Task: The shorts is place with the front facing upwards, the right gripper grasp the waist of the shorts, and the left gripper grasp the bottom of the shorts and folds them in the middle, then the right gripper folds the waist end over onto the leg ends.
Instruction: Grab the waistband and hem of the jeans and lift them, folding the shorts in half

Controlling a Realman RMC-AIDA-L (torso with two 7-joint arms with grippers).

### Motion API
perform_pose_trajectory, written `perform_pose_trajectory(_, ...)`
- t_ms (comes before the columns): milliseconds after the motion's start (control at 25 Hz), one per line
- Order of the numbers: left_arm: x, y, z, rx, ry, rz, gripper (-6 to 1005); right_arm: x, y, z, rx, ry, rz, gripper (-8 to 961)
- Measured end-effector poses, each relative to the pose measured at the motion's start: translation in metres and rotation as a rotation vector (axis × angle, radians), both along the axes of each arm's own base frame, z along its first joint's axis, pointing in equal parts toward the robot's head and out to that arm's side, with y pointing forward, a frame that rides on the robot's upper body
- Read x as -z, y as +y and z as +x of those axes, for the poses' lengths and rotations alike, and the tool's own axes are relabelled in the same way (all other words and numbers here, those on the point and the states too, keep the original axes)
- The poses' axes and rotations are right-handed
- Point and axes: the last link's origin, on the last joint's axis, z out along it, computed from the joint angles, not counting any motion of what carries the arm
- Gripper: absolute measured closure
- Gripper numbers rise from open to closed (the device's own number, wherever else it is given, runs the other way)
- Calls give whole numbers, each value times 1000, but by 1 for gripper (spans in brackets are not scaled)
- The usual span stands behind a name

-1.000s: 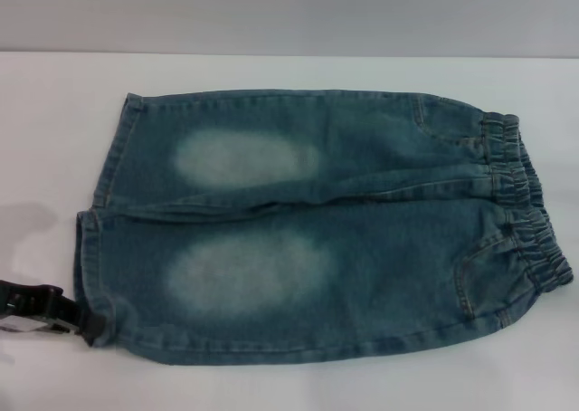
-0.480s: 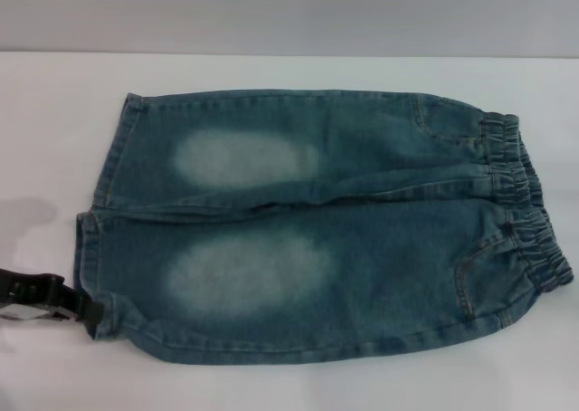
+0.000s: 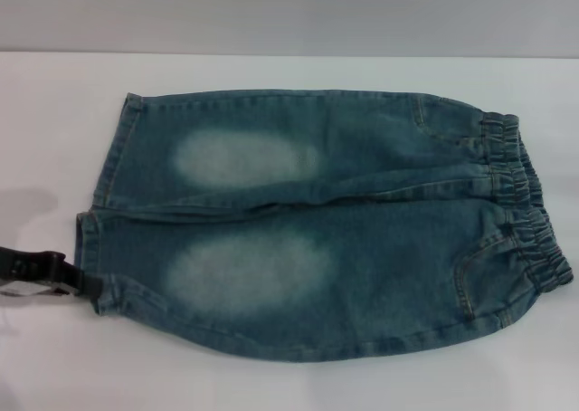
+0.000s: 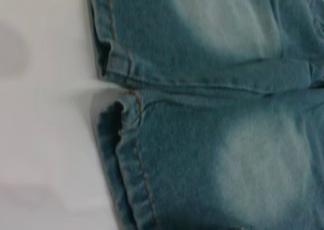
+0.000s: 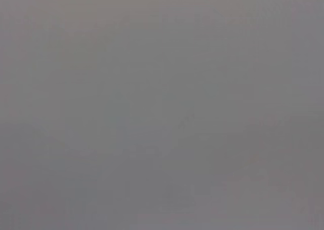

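Shorts (image 3: pixel 308 225) are laid flat on the white desk (image 3: pixel 54 112), front up, legs toward the robot's left, waist toward its right. A pale faded oval is seen on each leg front. The waist of the shorts (image 3: pixel 525 203) is gathered and puckered, close to the right edge of the head view, with pocket seams just beside it. The bottom of the shorts (image 3: pixel 95 239) is formed by two straight stitched hems; the nearer hem sits further left than the farther one.

The left hand (image 3: pixel 86 286) is seen low at the left border of the head view, black, reaching in level with the desk, its tip touching the near leg hem at the corner. Whether its fingers are apart or clamped on the denim cannot be told. In the left wrist view only the two hems (image 4: pixel 121 139) and the gap between the legs are shown, with orange stitching along the hem; the fingers are not shown.

The right hand is not seen in the head view; the right wrist view is a plain grey field.

No readable writing or brand is made out. Bare desk is left on every side of the shorts but the right, widest at the far left and along the near edge.
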Motion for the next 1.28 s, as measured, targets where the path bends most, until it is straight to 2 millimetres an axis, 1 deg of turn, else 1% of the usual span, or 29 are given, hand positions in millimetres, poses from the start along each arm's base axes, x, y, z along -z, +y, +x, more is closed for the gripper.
perform_pose_trajectory(160,-4,3,1,4,-1,12,996,-7,9,-6,-78,2,-273,349)
perform_pose_trajectory(280,-7,6,3,9,2,14,996,-14,13,-14,-121,-24,-470,349)
perform_pose_trajectory(480,-11,12,6,24,8,17,996,-28,20,-41,-150,-59,-824,349)
perform_pose_trajectory(520,-12,13,8,28,9,17,996,-30,22,-48,-150,-74,-906,349)
perform_pose_trajectory(680,-12,18,12,43,10,18,996,-30,29,-73,-150,-145,-1147,349)
perform_pose_trajectory(840,-12,21,16,55,10,18,996,-24,34,-88,-143,-222,-1311,349)
perform_pose_trajectory(960,-12,23,17,61,10,18,996,-15,35,-94,-134,-317,-1426,350)
perform_pose_trajectory(1120,-12,23,18,64,10,18,996,-5,34,-95,-94,-433,-1543,350)
perform_pose_trajectory(1280,-12,23,18,64,9,18,996,-2,35,-94,-62,-489,-1585,349)
